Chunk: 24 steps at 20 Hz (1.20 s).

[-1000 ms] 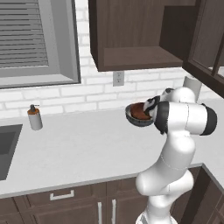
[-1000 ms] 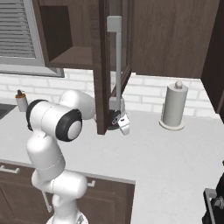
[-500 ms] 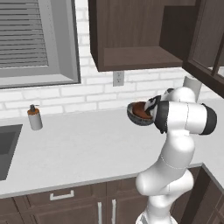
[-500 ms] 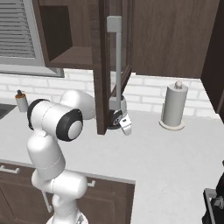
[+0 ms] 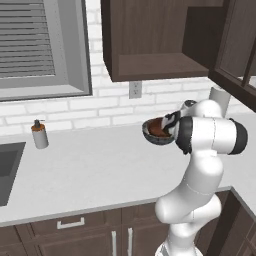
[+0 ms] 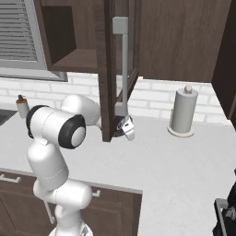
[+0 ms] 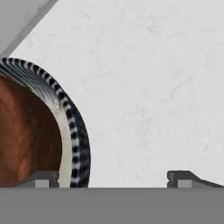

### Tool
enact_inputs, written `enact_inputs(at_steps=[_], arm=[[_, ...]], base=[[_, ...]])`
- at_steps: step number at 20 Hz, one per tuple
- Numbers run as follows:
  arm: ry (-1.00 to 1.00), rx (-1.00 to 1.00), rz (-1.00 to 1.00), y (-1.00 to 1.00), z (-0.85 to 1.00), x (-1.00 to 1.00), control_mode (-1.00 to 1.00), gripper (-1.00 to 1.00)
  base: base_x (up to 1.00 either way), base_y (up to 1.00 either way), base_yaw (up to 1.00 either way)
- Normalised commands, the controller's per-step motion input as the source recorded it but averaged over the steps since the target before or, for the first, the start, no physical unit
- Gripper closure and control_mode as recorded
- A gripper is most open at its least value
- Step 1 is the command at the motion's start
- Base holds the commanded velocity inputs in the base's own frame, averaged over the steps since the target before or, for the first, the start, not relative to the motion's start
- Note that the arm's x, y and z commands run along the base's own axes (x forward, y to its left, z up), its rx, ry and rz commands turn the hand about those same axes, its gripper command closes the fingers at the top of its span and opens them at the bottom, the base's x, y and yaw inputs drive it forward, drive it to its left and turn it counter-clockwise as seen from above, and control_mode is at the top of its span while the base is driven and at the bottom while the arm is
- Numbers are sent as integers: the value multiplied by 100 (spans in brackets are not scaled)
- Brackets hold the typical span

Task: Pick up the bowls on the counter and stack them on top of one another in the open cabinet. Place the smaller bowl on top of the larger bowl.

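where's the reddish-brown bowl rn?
Nested inside the larger grey bowl, the reddish-brown bowl is by the open hand right of centre in the left base view, on the counter.

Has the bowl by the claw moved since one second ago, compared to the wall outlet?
No. In the left base view the bowl sits below and to the right of the outlet, as before.
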Motion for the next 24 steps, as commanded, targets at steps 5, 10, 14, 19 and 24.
enact_inputs(at_steps=[5,10,14,19,24], arm=[[2,-9,0,47,-7,15,-100,-100],[12,-12,0,16,-45,4,-100,-100],[12,-9,0,1,-30,0,-100,-100],[2,-1,0,0,0,0,-100,100],[0,0,0,0,0,0,-100,100]], base=[[0,0,0],[0,0,0],[0,0,0],[0,0,0],[0,0,0]])
